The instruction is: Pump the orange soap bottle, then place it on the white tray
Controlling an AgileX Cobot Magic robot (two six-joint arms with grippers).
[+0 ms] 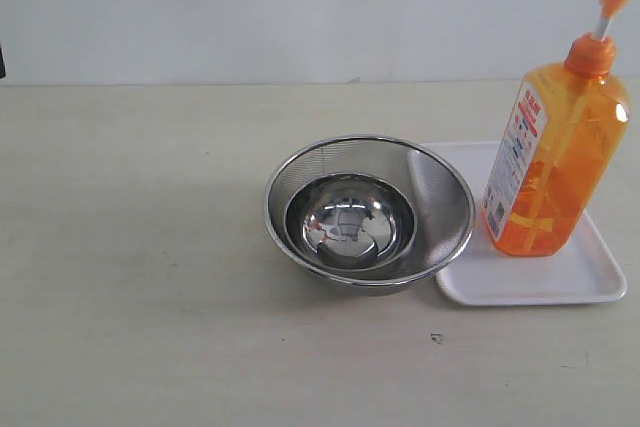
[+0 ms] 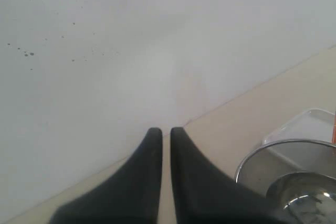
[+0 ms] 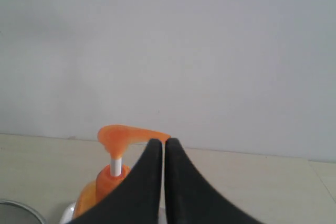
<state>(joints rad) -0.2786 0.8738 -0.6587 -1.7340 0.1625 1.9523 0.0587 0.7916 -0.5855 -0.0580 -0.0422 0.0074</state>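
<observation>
**Figure. Two-arm workstation with soap bottle, tray and nested bowls, shown in three views.**

**Left wrist view.** The left gripper has its two dark fingers drawn together, with only a hairline slit between the tips and nothing held. Ahead of it and off to one side lies the steel mesh bowl, with a smaller polished steel bowl nested inside. The white tray lies beyond the mesh bowl, farther from this gripper. A pale wall fills the background.

**Right wrist view.** The right gripper is likewise closed on nothing, its fingertips pressed side by side. The orange soap bottle stands just ahead of and below these fingertips. Its orange pump head sits on a white stem, which is extended, and the spout tip reaches up to the fingertips. It lies beyond them, not between them, and contact cannot be judged.

**Exterior view.** Neither gripper appears. The bottle stands upright on the tray, its white-and-red label facing the bowls. The mesh bowl sits just beside the bottle, and its rim overlaps the tray's nearer edge. Whether the rim rests on the tray cannot be told. All of the items stand on a light wooden table.
</observation>
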